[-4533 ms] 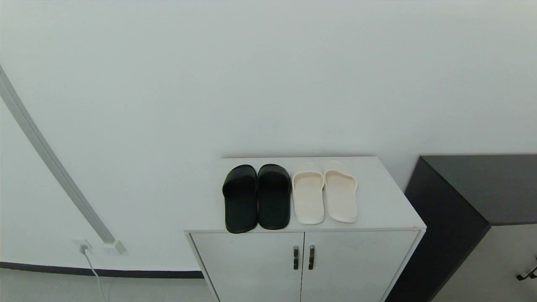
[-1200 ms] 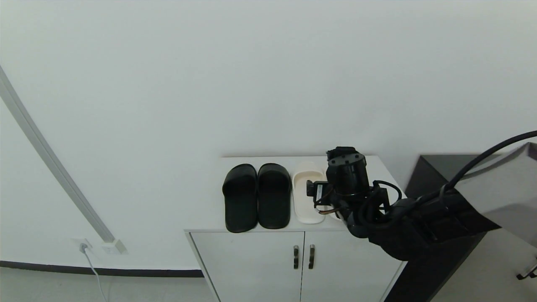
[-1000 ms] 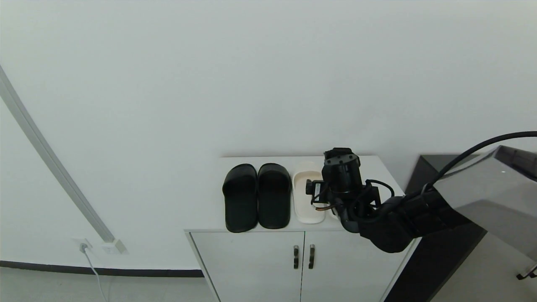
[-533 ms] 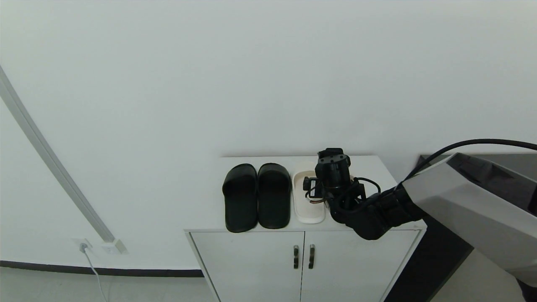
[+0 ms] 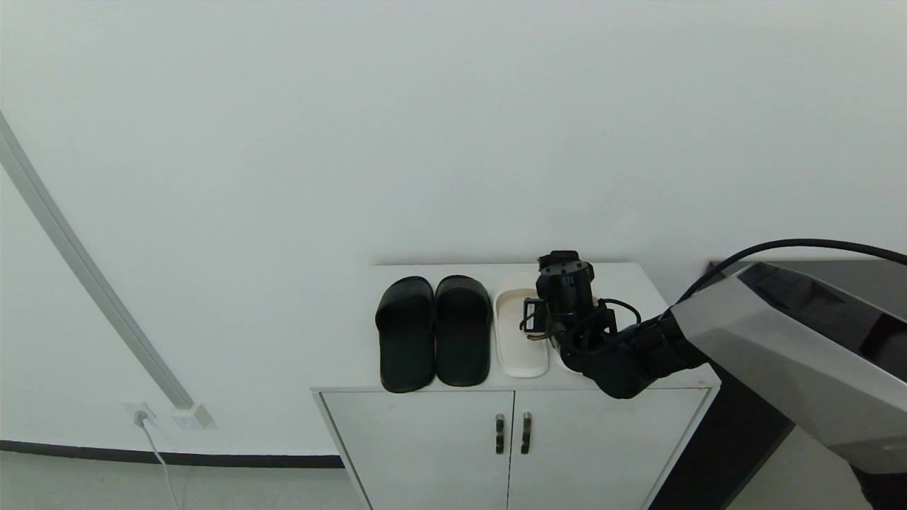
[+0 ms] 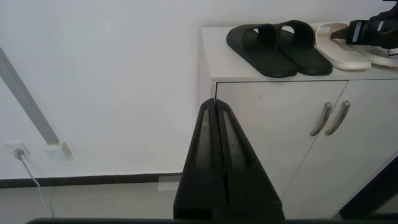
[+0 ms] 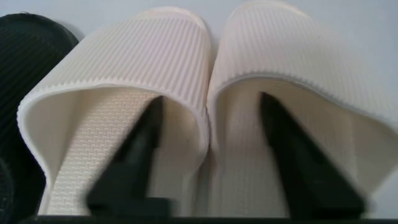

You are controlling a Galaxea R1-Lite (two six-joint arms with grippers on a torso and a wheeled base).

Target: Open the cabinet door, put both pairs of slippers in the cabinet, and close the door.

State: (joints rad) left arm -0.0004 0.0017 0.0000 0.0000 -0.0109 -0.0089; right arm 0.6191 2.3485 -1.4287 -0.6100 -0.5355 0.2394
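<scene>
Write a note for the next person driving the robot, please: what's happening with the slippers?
Right gripper: open, one finger inside each ribbed cream foam slipper, straddling their adjoining inner walls.
Left gripper: shut, empty, low before the white two-door cabinet.
Black rubber slippers: on the cabinet top beside the cream pair.
Done: nothing; doors are shut.
Left: open a door, stow both pairs, close it.
</scene>
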